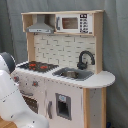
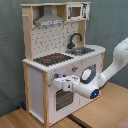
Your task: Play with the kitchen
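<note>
Gripper (image 2: 59,80) reached the kitchen (image 2: 60,37) front at the oven door (image 2: 62,98), presumably to open it; fingers open.

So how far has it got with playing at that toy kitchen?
Nothing looks changed yet: the sink and hob sit bare on top of the kitchen. In hand: in the second exterior view the arm reaches across the kitchen's front, its gripper at the panel just above the oven door. It holds no knob or handle. Any actual turning or opening is left.
</note>
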